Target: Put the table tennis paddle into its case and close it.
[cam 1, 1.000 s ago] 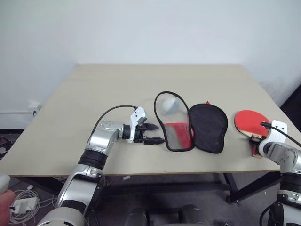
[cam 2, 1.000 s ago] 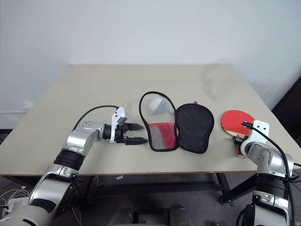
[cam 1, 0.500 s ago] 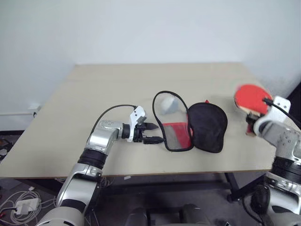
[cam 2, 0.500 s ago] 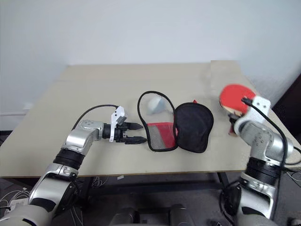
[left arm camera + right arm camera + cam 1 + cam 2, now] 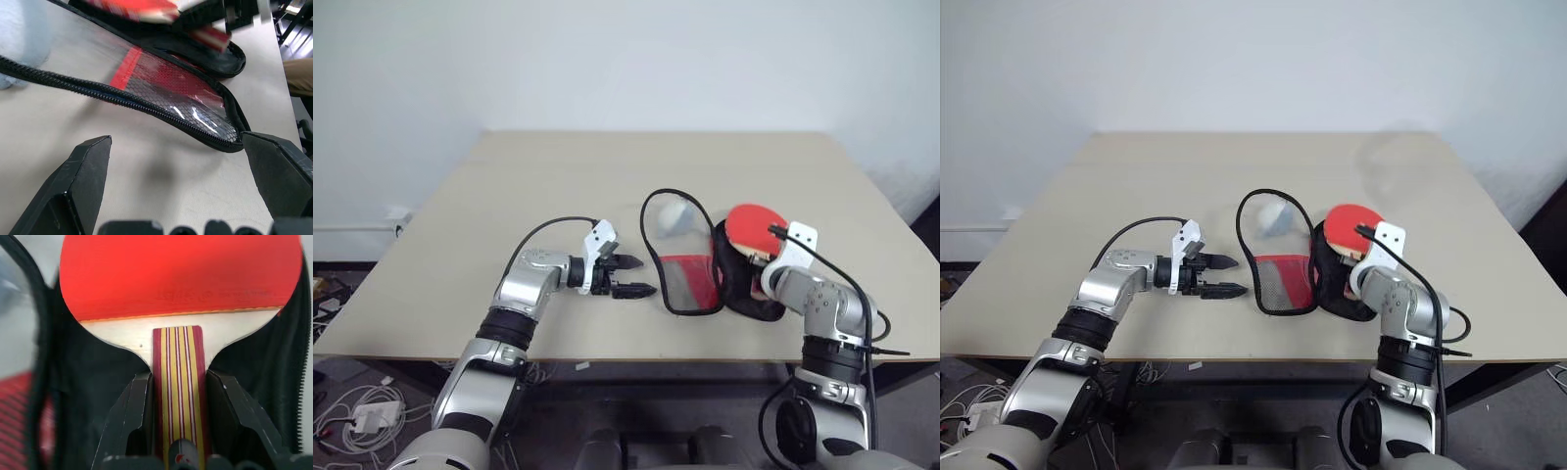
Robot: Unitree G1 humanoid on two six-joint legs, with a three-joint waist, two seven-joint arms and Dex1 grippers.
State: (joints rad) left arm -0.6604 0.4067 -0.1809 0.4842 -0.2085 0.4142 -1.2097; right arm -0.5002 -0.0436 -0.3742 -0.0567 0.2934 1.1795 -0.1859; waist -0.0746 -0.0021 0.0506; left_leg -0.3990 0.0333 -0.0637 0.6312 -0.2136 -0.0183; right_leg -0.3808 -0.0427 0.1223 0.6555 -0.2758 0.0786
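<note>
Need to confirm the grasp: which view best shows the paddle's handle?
Right wrist view: the handle sits between the right pincer fingers. The head views show the red face over the case, the handle hidden.

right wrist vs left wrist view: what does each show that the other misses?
Right wrist view alone: a clear view of the right hand shut on the table tennis paddle's striped handle, red face over the case's black half.
Left wrist view alone: the left hand open, fingers wide apart above bare table just short of the mesh flap.
Both: the open case, zip edging and red lining.
</note>
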